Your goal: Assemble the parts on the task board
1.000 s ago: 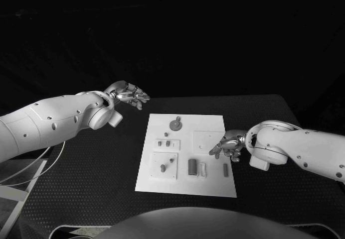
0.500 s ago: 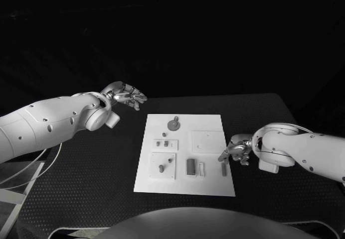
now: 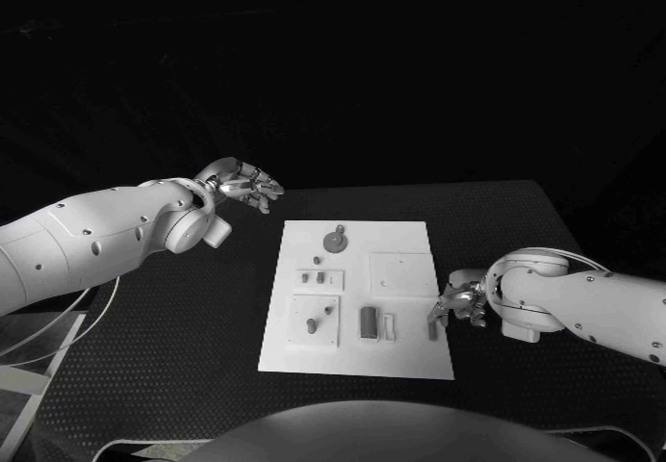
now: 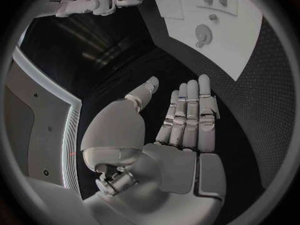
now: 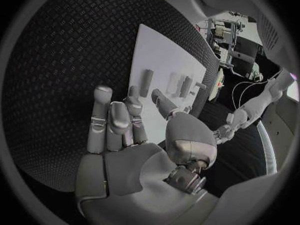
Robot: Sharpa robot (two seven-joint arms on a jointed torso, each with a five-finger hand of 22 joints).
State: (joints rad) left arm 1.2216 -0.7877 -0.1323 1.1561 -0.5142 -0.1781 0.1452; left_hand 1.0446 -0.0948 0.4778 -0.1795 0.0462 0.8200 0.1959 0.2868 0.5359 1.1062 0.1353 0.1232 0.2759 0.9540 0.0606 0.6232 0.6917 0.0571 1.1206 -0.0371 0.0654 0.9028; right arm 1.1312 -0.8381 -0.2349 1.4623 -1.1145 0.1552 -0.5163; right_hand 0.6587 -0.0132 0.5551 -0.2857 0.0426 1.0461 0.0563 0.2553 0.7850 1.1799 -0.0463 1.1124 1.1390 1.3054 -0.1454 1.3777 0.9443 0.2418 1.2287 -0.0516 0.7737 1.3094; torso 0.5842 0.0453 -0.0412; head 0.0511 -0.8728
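The flat white rectangular task board (image 3: 358, 298) is seen lying in the middle of the black textured table (image 3: 181, 327). Small grey parts are spread over the board: a round disc-shaped part (image 3: 338, 240) near its far end, a pair of short pegs (image 3: 314, 277) on a raised square toward the board's left side, a dark upright rectangular block (image 3: 370, 322) near its near edge, a pale narrow block (image 3: 390, 328) just beside that, and a dark slim bar (image 3: 433, 330) close to the board's right edge.

The silver many-fingered right hand (image 3: 458, 303) is held at the board's right edge, just beside the slim bar; in the right wrist view its fingers (image 5: 112, 122) are seen loosely extended and apart, with nothing held between them. Contact with the bar cannot be told.

The silver left hand (image 3: 247, 184) is raised beyond the board's far left corner, well apart from the board. Its fingers (image 4: 190, 112) are stretched out straight, side by side, the thumb set off, and nothing is held.
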